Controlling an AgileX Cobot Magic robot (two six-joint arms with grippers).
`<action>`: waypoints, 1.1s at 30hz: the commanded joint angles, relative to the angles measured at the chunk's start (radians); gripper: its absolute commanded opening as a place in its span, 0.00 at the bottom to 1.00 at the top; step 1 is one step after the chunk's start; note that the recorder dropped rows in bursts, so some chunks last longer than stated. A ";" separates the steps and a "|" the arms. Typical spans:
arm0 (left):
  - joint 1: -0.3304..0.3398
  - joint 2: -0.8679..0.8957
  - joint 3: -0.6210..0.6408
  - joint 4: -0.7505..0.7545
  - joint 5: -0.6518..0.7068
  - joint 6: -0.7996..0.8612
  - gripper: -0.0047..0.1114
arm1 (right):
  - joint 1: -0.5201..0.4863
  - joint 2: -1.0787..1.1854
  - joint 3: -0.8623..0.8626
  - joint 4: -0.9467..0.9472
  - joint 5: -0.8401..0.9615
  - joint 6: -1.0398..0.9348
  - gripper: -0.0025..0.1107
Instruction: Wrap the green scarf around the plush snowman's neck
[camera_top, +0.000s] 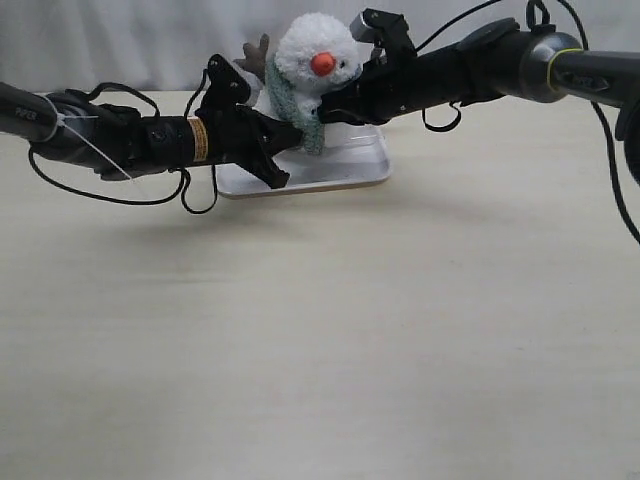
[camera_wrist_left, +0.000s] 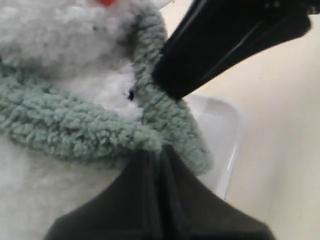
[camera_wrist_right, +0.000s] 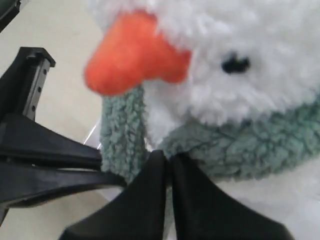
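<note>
1. The plush snowman (camera_top: 318, 48) stood upright on a white tray (camera_top: 352, 172) at the far side of the surface (camera_top: 320, 330). The green scarf (camera_wrist_left: 60, 125) already circled its neck, which the fabric hid.
2. My left tool (camera_wrist_left: 157, 151) was clenched on the scarf where two runs of it met below the chin. My right tool (camera_wrist_right: 168, 159) pinched the same fabric under the orange nose (camera_wrist_right: 132, 57).
3. Both tools met at the front of the neck, tips close together. One scarf end hung downward there, so I judged neither arm the nearer.
4. Legible marking: "PIPER" on the left arm (camera_top: 28, 113). Its yellow label (camera_top: 197, 140) was too small to read.
</note>
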 joint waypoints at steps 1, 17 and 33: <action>-0.027 0.009 -0.033 0.117 0.010 -0.085 0.04 | 0.024 -0.002 -0.004 0.030 -0.038 -0.046 0.06; -0.033 0.030 -0.050 0.122 0.070 -0.141 0.04 | 0.057 0.015 -0.004 -0.019 -0.115 -0.014 0.10; -0.031 -0.012 -0.050 0.306 0.103 -0.338 0.49 | 0.055 -0.059 -0.004 -0.530 0.043 0.403 0.60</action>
